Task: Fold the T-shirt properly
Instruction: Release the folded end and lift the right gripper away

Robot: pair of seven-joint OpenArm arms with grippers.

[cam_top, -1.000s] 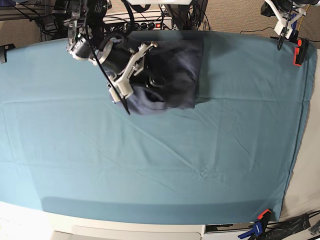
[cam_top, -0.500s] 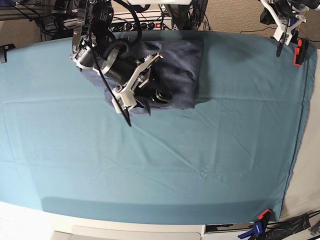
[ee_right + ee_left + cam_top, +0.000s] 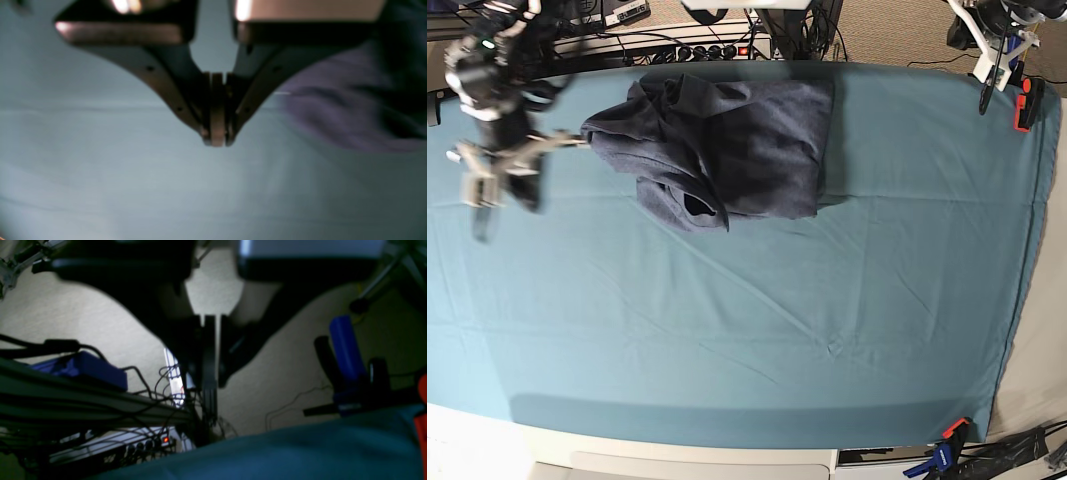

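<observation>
Teal table cloth (image 3: 727,330): covers the whole surface; wide bare stretch across the near half and the base view's right side, edges clamped at the far right corner by an orange clamp (image 3: 1027,103) and at the near right by a blue clamp (image 3: 944,455).

Right gripper (image 3: 479,205): over the cloth at the base view's left edge, blurred; in its wrist view (image 3: 216,138) the jaws are pressed together, nothing between them, bare cloth beneath.

T-shirt (image 3: 737,150): slate-blue, lying bunched and partly folded at the far middle of the table, just to the side of the right gripper and apart from it; rumpled sleeve end nearest that gripper, flatter squared edge on the opposite side.

Left gripper (image 3: 989,88): raised at the far right corner, well apart from the T-shirt; in its wrist view (image 3: 210,406) the jaws are clenched, empty, above the cloth's edge.
</observation>
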